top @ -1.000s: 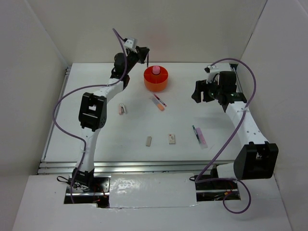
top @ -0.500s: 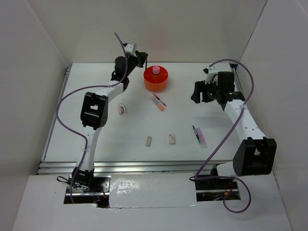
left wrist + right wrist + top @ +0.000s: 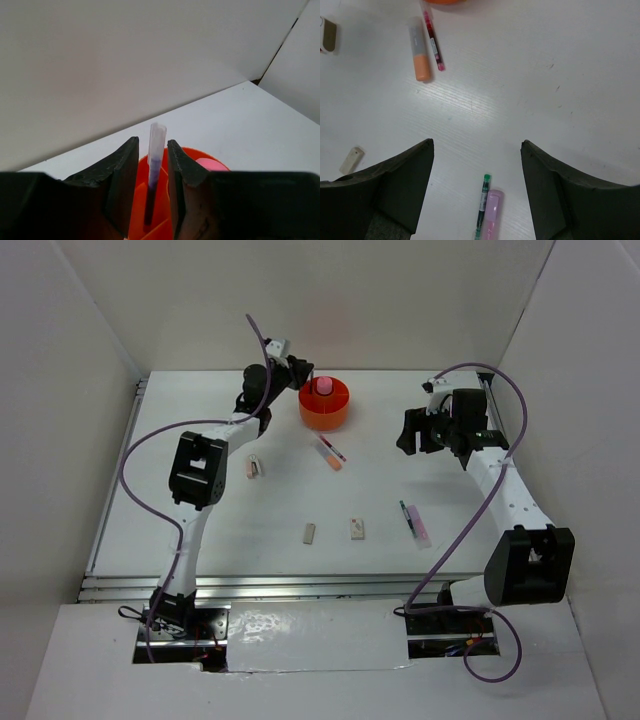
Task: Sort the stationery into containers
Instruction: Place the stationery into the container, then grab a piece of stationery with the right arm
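The orange tub (image 3: 324, 408) stands at the back middle, with a pink glue stick (image 3: 324, 386) in its central ring. My left gripper (image 3: 302, 371) is at the tub's left rim. In the left wrist view its jaws (image 3: 152, 141) are slightly apart, and a dark purple pen (image 3: 154, 165) with a clear cap stands between them. The pen's lower end rests in a tub compartment (image 3: 137, 200), with a gap beside it. My right gripper (image 3: 408, 433) is open and empty above the table (image 3: 477, 143). An orange-pink marker (image 3: 420, 50) and a dark pink pen (image 3: 433, 40) lie below the tub.
A green pen (image 3: 482, 202) and a lilac highlighter (image 3: 491, 215) lie side by side under my right gripper. A beige eraser (image 3: 310, 533), a white eraser (image 3: 357, 528) and a pink-white eraser (image 3: 256, 468) lie on the table. White walls enclose the table.
My left gripper has moved lower over the tub's rim, and the purple pen now stands in the tub. The right arm has barely moved.
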Controlling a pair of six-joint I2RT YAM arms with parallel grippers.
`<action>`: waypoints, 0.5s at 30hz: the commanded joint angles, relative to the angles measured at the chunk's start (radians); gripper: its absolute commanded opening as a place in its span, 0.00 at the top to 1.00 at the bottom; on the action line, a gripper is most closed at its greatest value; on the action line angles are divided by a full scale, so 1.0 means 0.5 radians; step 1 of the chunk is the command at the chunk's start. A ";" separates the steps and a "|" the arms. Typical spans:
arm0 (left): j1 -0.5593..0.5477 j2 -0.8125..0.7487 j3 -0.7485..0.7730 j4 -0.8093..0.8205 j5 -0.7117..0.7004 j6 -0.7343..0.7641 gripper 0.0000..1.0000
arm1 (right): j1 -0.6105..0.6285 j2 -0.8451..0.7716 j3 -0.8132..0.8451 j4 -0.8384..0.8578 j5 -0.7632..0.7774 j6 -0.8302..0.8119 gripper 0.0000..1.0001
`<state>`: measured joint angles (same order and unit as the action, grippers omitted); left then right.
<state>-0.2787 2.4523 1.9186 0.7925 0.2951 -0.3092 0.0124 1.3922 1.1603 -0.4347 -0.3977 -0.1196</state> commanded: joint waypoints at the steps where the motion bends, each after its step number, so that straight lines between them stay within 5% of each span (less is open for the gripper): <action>1: -0.010 -0.060 -0.018 0.191 0.048 0.078 0.58 | -0.009 0.010 0.076 0.035 -0.027 0.030 0.23; 8: 0.005 -0.452 -0.284 0.161 0.100 0.109 0.55 | 0.201 0.075 0.045 0.123 0.050 0.147 0.30; 15: 0.146 -1.157 -0.823 -0.097 0.198 0.118 0.51 | 0.524 0.384 0.173 0.121 0.163 0.377 0.39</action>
<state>-0.2516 2.0438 1.5654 0.7166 0.3489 -0.2863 0.2367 1.5288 1.1786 -0.3977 -0.3534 -0.0025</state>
